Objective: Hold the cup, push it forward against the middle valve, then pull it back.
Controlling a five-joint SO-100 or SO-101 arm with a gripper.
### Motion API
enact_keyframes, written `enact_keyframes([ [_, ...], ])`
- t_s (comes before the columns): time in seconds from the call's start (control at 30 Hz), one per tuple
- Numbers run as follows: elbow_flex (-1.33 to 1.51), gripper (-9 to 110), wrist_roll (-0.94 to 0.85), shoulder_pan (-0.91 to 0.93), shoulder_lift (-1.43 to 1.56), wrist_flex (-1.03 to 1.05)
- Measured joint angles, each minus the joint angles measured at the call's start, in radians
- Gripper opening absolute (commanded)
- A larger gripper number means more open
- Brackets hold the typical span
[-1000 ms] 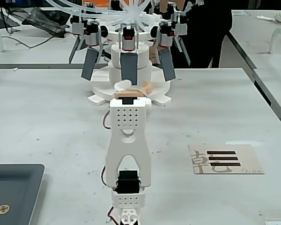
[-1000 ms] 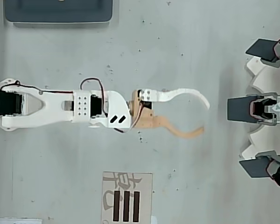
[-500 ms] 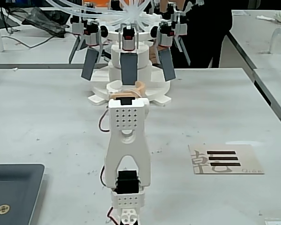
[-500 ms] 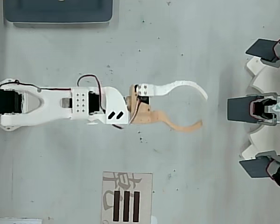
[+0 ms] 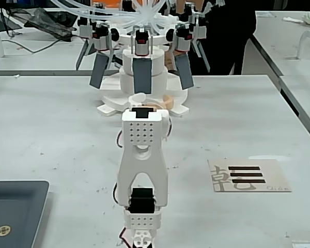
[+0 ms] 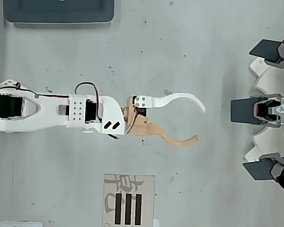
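Jaws spread wide and empty in the overhead view, gripper (image 6: 199, 124) with one white finger (image 6: 182, 98) and one tan finger (image 6: 173, 138) curving toward each other at the tips; no cup seen in either view. Pointing right toward the valve (image 6: 248, 110), well apart from it, bare table (image 6: 203, 47) between; two slanted paddles (image 6: 267, 48) (image 6: 260, 169) flanking it. Scuffed pale grey tabletop; dark tray (image 6: 59, 12) at the top edge, card (image 6: 129, 201) with black bars below the arm (image 6: 47, 111). In the fixed view, valve (image 5: 142, 75) upright beyond the arm (image 5: 141, 170); more tables behind; table edge to the right, open surface on both sides.
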Motion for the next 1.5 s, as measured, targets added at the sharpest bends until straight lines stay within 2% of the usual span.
enact_keyframes([
  [1.3, 0.035, 14, 0.0, 0.026, 0.026, 0.002],
  [1.5, 0.035, 7, 0.002, 0.026, 0.028, 0.002],
])
